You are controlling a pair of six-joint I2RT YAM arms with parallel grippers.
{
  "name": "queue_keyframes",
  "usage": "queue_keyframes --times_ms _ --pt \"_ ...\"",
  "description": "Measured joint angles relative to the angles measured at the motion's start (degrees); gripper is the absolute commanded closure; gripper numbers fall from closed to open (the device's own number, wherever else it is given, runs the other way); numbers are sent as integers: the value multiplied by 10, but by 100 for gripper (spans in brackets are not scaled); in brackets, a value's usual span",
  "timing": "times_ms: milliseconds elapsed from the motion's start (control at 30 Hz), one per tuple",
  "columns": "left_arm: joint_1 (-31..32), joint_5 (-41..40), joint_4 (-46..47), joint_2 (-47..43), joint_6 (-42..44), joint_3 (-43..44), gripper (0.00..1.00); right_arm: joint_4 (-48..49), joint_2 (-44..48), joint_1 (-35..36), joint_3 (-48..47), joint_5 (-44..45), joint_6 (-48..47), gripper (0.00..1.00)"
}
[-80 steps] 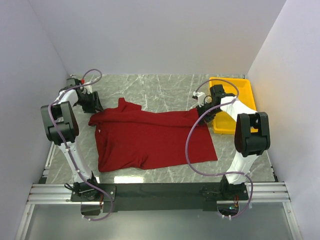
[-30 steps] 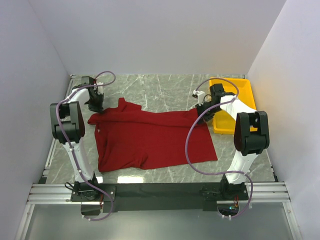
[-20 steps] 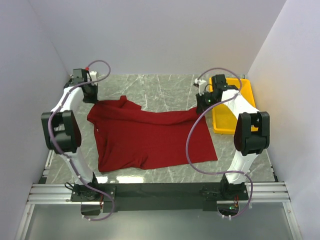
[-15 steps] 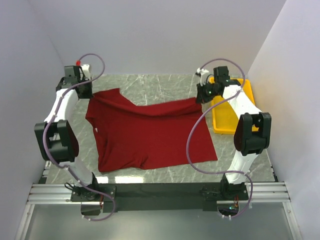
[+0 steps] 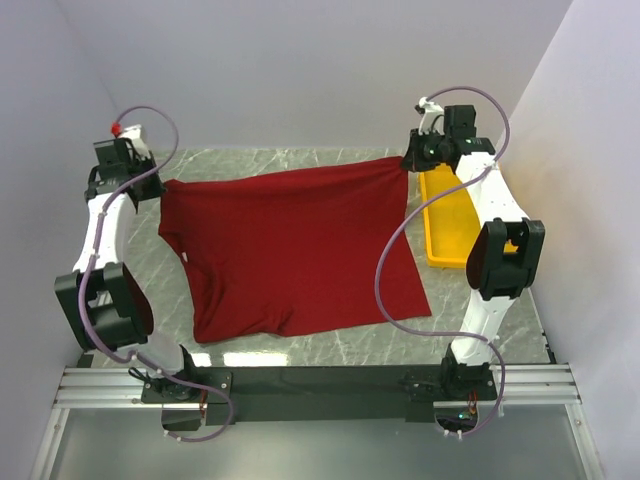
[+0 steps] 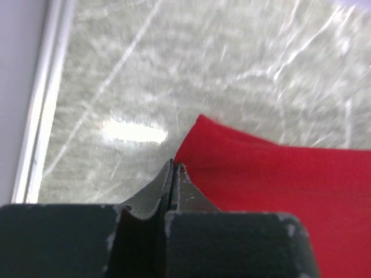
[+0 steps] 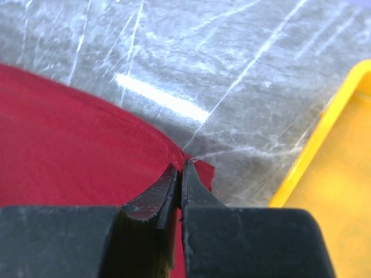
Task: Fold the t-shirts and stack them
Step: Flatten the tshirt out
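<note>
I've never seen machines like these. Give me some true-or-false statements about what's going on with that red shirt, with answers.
1. The left tool pinches a corner of the dark red cloth t-shirt. True.
2. The right tool is shut on the shirt's edge. True.
3. A yellow plastic tray sits on the right arm's side. True.
4. The shirt lies inside that tray. False: it is spread over the grey marbled table beside it.
5. The shirt is folded into a small stack. False: it is opened out, unfolded.
</note>
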State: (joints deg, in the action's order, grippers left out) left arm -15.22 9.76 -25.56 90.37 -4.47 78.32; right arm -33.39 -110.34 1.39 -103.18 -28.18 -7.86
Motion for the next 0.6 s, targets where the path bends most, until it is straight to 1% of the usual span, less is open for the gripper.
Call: queue_keyframes --times_ms 200,300,433,533,600 --pt "-24 32 40 -43 -40 -3 99 4 -1 -8 -3 -3 31 100" --pt "-28 46 57 -47 -51 -3 99 9 -1 -12 -8 -19 34 100" --pt "-29 62 74 -48 -65 -2 99 19 -1 -18 -20 -62 31 100" --pt "-30 73 100 -55 -78 -2 99 18 -3 -22 -61 -96 33 100" --pt "-31 78 121 -66 -91 5 99 18 -9 -24 -120 -118 40 100"
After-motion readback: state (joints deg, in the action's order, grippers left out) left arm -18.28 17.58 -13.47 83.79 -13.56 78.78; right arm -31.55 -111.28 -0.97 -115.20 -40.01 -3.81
